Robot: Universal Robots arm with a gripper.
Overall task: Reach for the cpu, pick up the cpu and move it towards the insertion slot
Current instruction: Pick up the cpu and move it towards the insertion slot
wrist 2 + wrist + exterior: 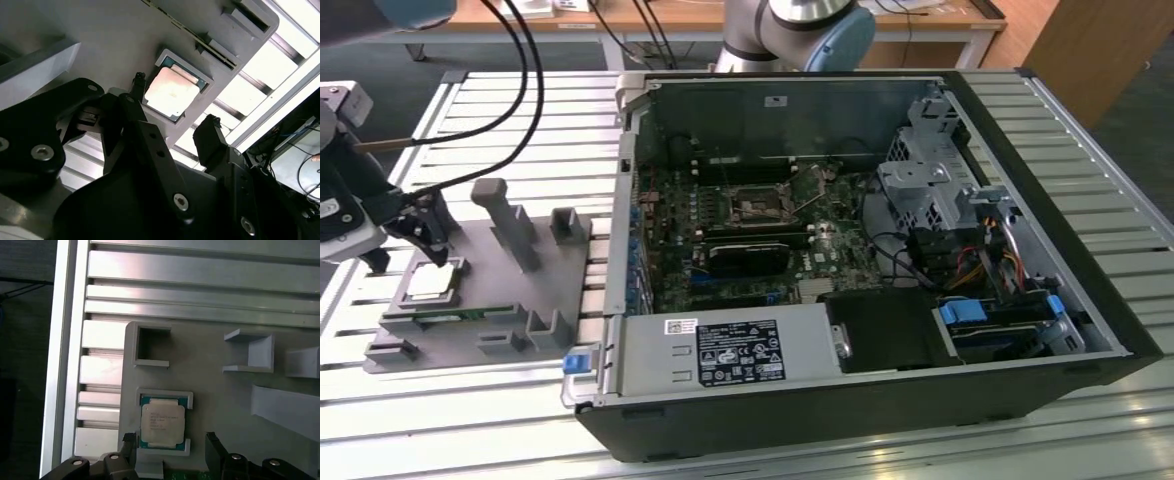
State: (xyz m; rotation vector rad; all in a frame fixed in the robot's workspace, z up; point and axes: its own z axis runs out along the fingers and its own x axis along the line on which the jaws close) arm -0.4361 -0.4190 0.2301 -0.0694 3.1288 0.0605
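- Your gripper (411, 258) hangs over the grey fixture tray (500, 300), at the end of the tray away from the computer case (787, 425). Its jaws are spread wide and hold nothing.
- The cpu (431, 285) lies flat in a shallow square nest on that tray, silvery top up. You can see it in both wrist views (161, 422) (172, 92).
- In the first wrist view the two black fingertips (129, 440) stand one to each side of the cpu, and neither touches it.
- A green memory stick (454, 318) lies along the tray's edge, just beside the cpu's nest.
- The insertion slot (758, 206) sits on the motherboard inside the open case. It is well apart from the tray, towards the exterior view's right.
- The tray and the case both rest on a slatted aluminium table (454, 415).
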